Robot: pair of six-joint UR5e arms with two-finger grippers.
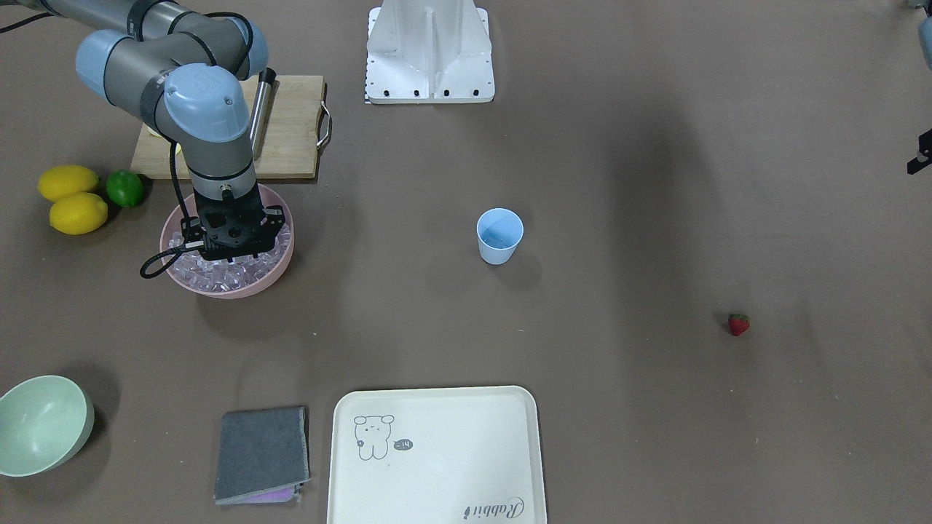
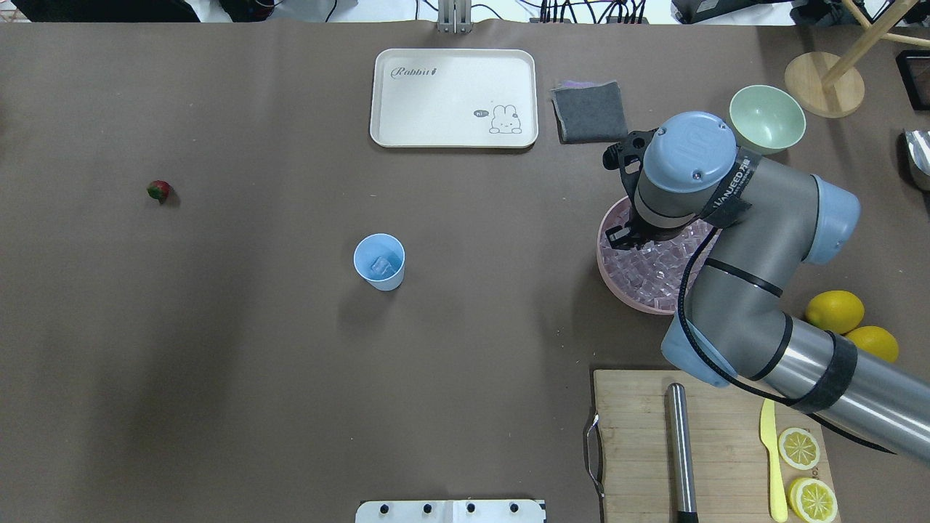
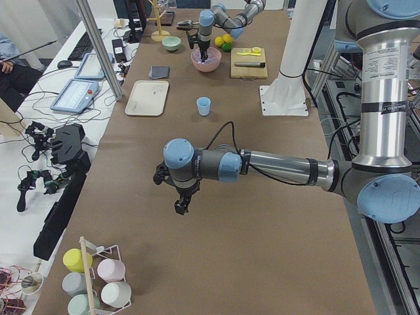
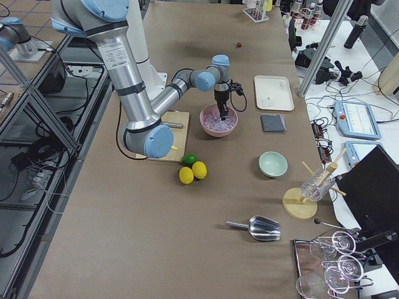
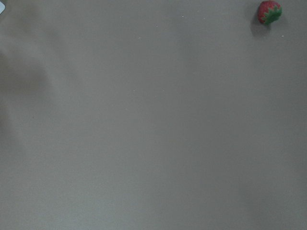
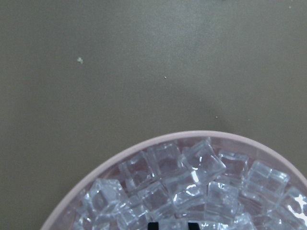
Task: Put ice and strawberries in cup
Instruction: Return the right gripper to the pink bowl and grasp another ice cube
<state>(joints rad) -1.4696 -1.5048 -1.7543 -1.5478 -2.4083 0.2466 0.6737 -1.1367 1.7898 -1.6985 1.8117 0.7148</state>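
Note:
The light-blue cup (image 2: 379, 261) stands mid-table, one ice cube (image 2: 381, 267) inside; it also shows in the front view (image 1: 499, 236). The pink bowl (image 1: 218, 291) is full of ice (image 6: 192, 177). My right gripper (image 1: 231, 256) points down into this ice. In the right wrist view its fingertips (image 6: 152, 224) stand about one cube apart with ice between them, so it looks shut on a cube. The strawberry (image 2: 158, 191) lies alone on the table, at the top right of the left wrist view (image 5: 269, 12). My left gripper (image 3: 180, 207) hovers over bare table; I cannot tell if it is open.
A cutting board (image 2: 639, 436) with a steel rod, yellow knife and lemon slices lies behind the pink bowl. Two lemons (image 1: 73, 200) and a lime (image 1: 125, 188) sit beside it. A white tray (image 2: 454, 98), grey cloth (image 2: 588, 110) and pale green bowl (image 2: 766, 118) line the far edge.

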